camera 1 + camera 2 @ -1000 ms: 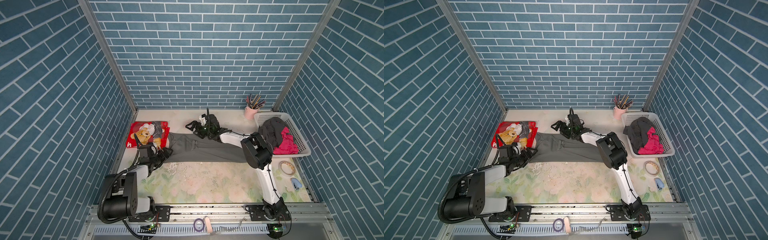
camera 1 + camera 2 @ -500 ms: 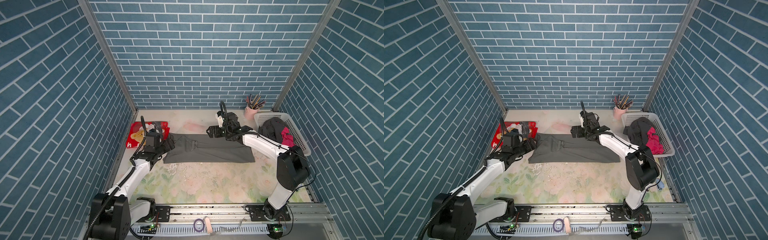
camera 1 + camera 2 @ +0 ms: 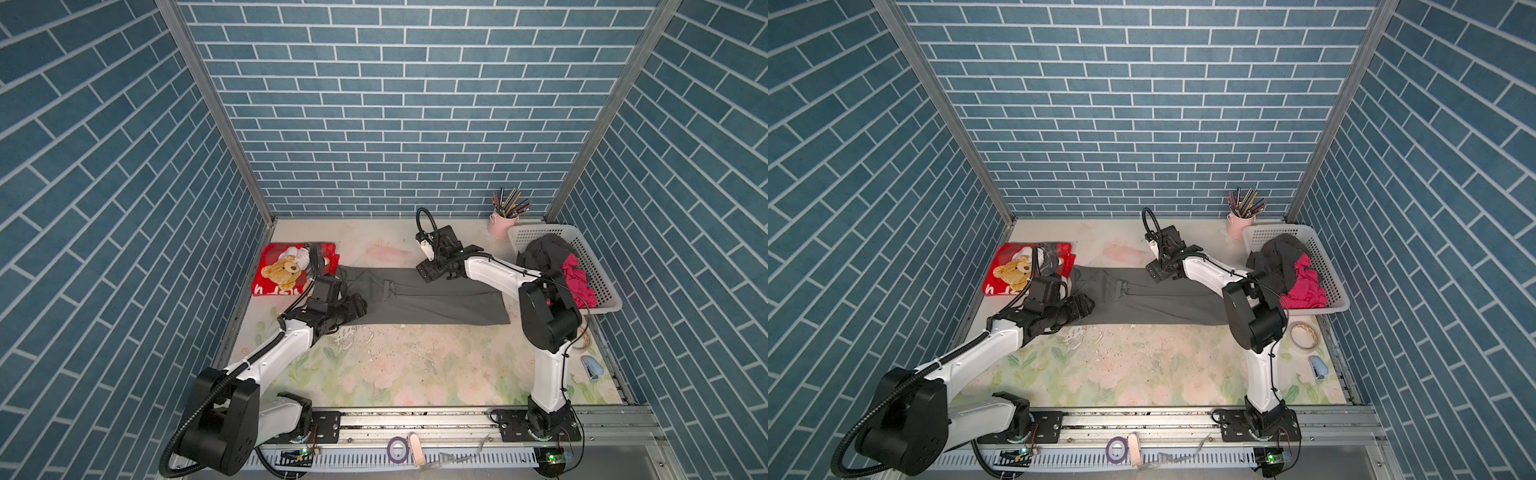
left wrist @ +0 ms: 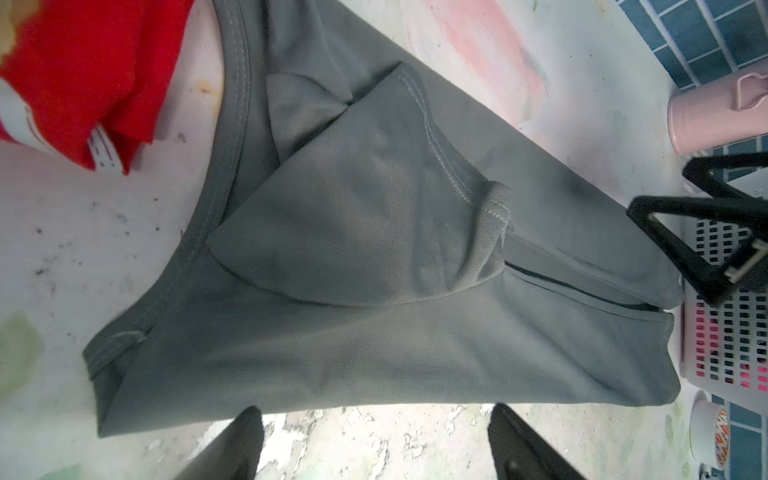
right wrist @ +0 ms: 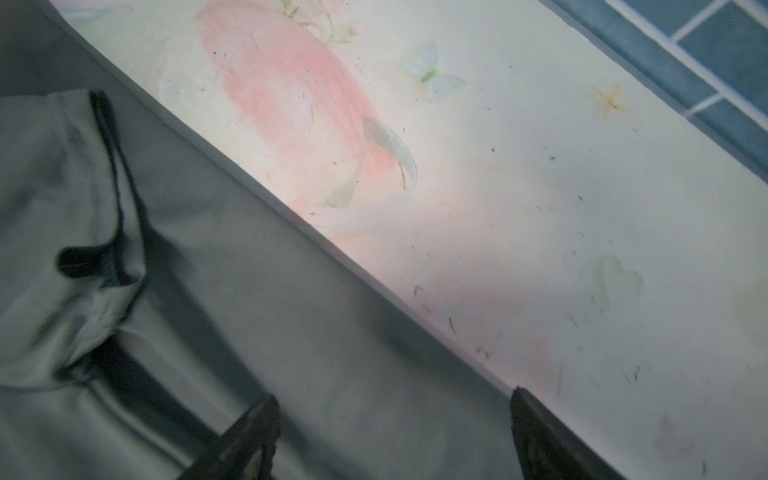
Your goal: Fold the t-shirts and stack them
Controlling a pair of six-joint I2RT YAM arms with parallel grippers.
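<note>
A plain dark grey t-shirt (image 3: pixel 424 299) (image 3: pixel 1163 305) lies flat as a long folded strip across the table, a sleeve folded over it (image 4: pixel 374 232). My left gripper (image 3: pixel 357 305) (image 3: pixel 1086 307) (image 4: pixel 376 444) is open and low at the strip's near left edge, with bare table between its fingers. My right gripper (image 3: pixel 428 274) (image 3: pixel 1156 274) (image 5: pixel 395 436) is open and straddles the strip's far edge (image 5: pixel 208 291), holding nothing. The red teddy-bear t-shirt (image 3: pixel 291 274) (image 3: pixel 1013 270) (image 4: pixel 83 75) lies folded at the back left. A dark t-shirt (image 3: pixel 544 253) and a magenta one (image 3: pixel 577 282) sit crumpled in the basket.
The white perforated basket (image 3: pixel 598 266) (image 3: pixel 1327 270) stands at the right edge. A pink cup of pencils (image 3: pixel 503 220) is behind it. A tape roll (image 3: pixel 1304 334) and a blue stapler (image 3: pixel 592 368) lie front right. Blue brick walls close in three sides.
My left gripper has moved only a little and is still at the shirt's left end. My right gripper shifted along the far edge and settled over it. The grey shirt has stayed flat.
</note>
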